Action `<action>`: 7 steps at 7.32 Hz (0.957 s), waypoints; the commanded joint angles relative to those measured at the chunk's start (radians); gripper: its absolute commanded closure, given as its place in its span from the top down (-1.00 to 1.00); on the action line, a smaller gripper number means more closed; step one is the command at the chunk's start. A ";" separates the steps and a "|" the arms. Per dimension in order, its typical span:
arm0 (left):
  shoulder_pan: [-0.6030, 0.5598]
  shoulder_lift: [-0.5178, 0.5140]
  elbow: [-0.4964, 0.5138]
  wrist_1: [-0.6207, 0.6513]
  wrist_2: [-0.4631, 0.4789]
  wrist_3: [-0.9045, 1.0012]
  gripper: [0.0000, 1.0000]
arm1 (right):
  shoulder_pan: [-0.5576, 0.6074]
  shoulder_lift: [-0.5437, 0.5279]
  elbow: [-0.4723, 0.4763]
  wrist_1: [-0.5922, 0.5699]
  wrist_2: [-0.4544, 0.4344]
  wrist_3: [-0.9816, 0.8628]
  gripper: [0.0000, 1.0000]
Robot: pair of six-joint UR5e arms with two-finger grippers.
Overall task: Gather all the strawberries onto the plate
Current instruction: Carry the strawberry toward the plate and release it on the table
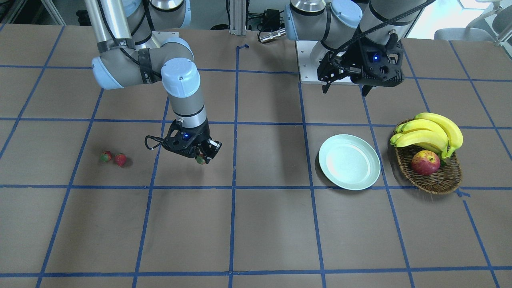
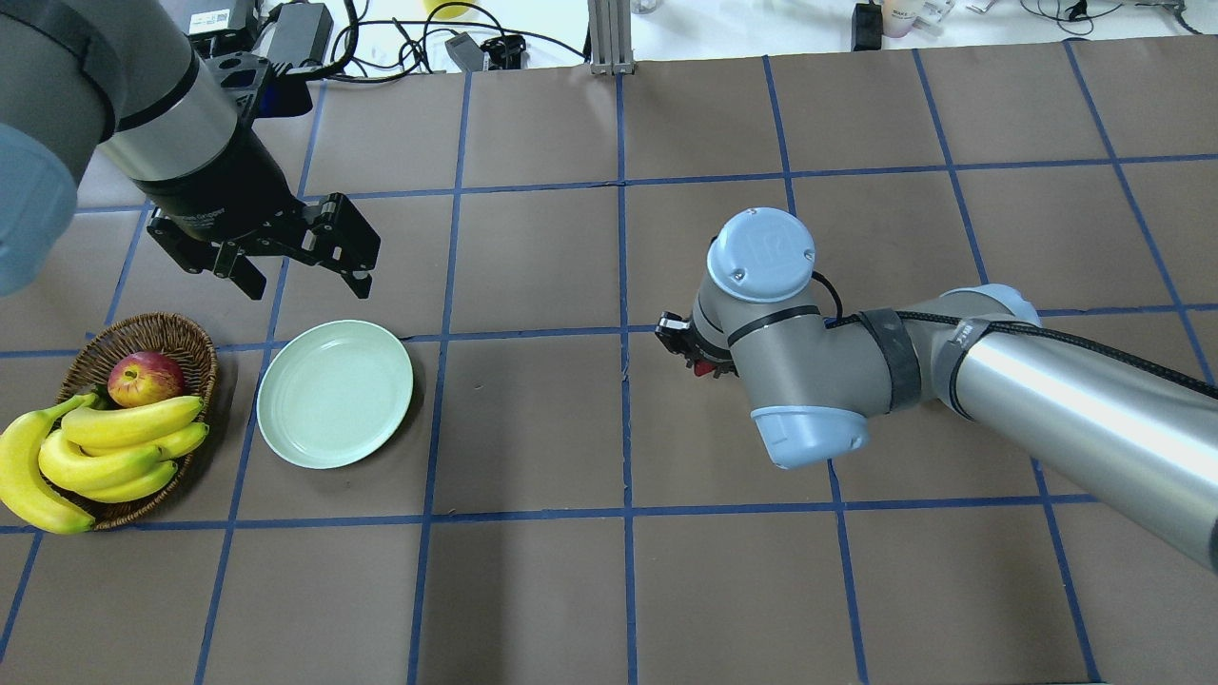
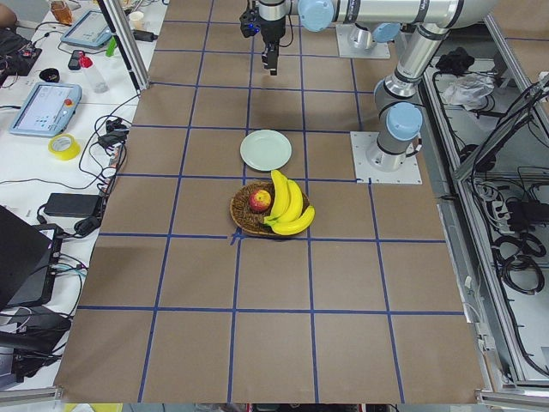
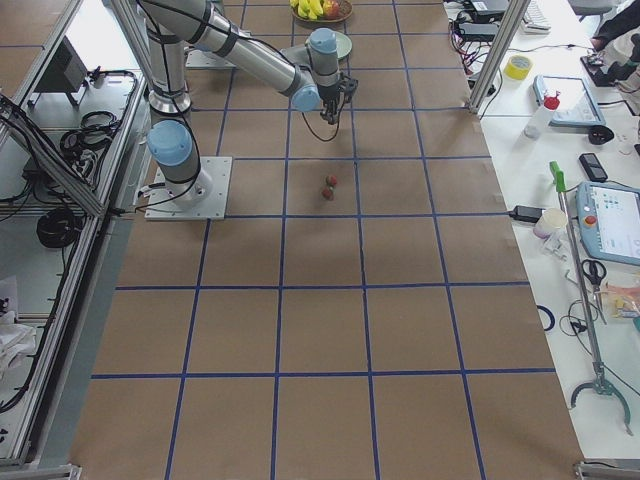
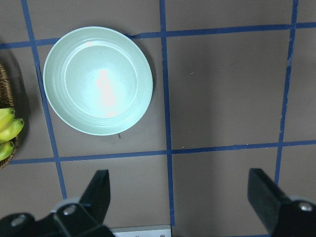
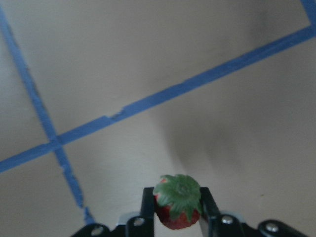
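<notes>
My right gripper (image 1: pixel 201 159) is shut on a strawberry (image 6: pixel 177 202) with a green cap and holds it above the table, left of the plate in the front view; the strawberry also shows in the overhead view (image 2: pixel 701 367). Two more strawberries (image 1: pixel 113 158) lie side by side on the table further from the plate, also seen in the exterior right view (image 4: pixel 329 187). The pale mint-green plate (image 1: pixel 349 161) is empty; it also shows in the left wrist view (image 5: pixel 98 80). My left gripper (image 2: pixel 297 271) hangs open and empty above the table behind the plate.
A brown wicker basket (image 1: pixel 434 176) with bananas (image 1: pixel 430 134) and a red-yellow apple (image 1: pixel 425 163) stands just beside the plate. Blue tape lines grid the brown table.
</notes>
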 commanded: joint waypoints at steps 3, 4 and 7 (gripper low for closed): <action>0.000 -0.001 0.001 0.000 0.000 0.000 1.00 | 0.276 0.207 -0.325 0.091 0.056 0.018 -0.71; -0.001 -0.001 0.000 0.000 0.000 0.000 1.00 | 0.306 0.252 -0.365 0.099 0.048 0.029 -0.64; 0.000 -0.001 0.000 -0.002 0.000 0.000 1.00 | 0.317 0.263 -0.315 0.097 0.043 0.032 -0.07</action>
